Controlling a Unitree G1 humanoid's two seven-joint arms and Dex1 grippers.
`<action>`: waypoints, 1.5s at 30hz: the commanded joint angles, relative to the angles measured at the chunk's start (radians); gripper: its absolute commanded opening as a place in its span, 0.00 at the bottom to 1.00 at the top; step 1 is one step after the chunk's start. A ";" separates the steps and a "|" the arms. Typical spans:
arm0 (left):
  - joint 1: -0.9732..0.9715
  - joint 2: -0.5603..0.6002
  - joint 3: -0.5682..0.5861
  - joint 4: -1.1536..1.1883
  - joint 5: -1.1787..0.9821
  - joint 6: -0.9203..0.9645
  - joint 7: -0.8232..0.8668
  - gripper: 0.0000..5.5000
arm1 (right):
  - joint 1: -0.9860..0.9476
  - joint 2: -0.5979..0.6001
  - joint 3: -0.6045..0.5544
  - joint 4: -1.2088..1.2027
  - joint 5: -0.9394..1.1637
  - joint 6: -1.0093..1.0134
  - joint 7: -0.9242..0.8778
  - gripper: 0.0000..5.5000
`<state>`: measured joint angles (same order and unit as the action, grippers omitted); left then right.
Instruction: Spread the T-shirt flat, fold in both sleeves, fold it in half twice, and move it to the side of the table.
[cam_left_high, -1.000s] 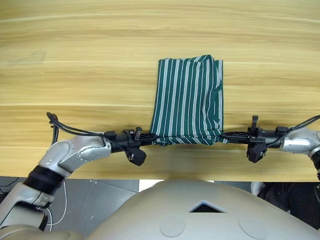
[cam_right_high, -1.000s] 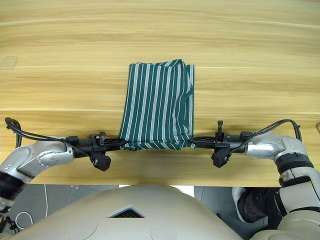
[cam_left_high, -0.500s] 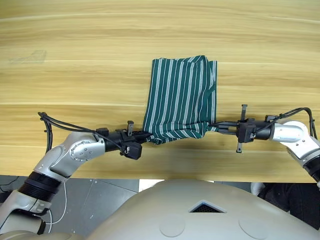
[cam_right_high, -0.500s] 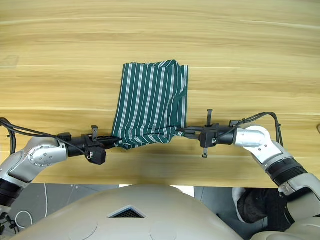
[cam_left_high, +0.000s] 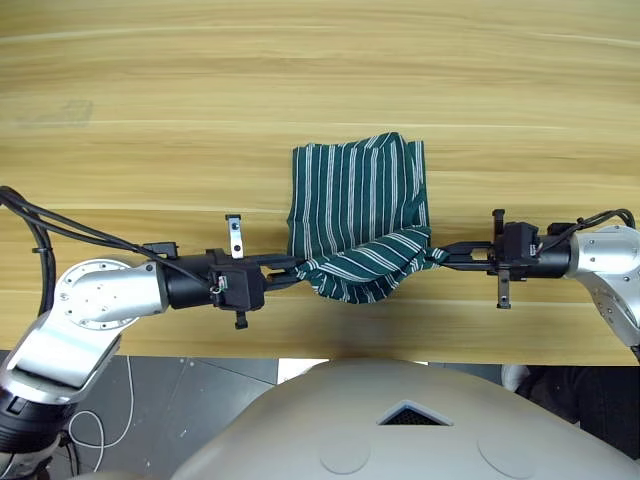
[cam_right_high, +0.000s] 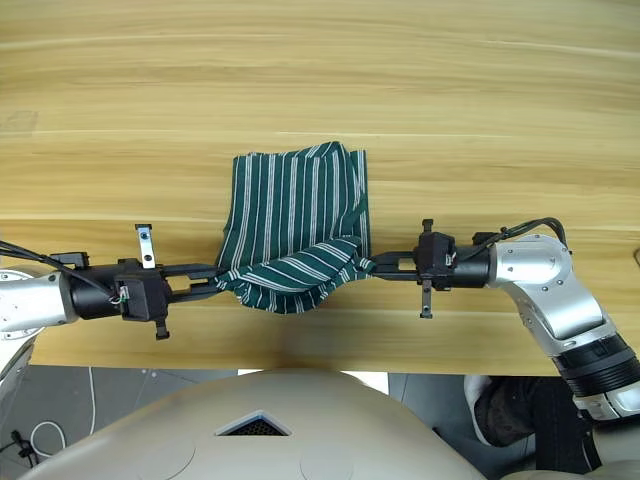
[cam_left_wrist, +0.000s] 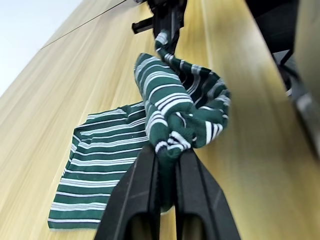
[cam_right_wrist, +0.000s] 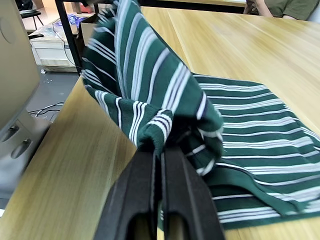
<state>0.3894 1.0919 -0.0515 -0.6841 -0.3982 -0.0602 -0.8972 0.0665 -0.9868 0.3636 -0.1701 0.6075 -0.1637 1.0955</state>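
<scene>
Near the pale wooden table's front edge, left gripper and right gripper clamp the green white-striped T-shirt's raised hem.

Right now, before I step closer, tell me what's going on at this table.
The robot is folding a green T-shirt with white stripes on a light wooden table. Its left pincer and right pincer are each shut on a near corner of the cloth, holding that edge raised so it sags between them. The far part of the shirt lies flat on the tabletop, already folded narrow.
</scene>
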 joint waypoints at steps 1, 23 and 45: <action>0.072 0.023 0.073 -0.065 -0.005 0.044 -0.042 0.04 | 0.024 0.023 -0.069 -0.049 0.023 0.060 0.029 0.00; -0.023 -0.163 0.061 0.020 -0.019 0.138 -0.080 0.04 | 0.011 0.261 -0.228 -0.090 -0.008 0.221 0.020 0.00; -0.340 -0.351 -0.066 0.589 0.112 0.165 -0.096 0.04 | -0.373 0.601 -0.151 0.492 -0.468 0.138 -0.294 0.00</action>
<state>0.0625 0.7590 -0.1296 -0.1309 -0.2964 0.1089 -0.9924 -0.2708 -0.4061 0.2045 0.2643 0.1720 -0.0140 0.8234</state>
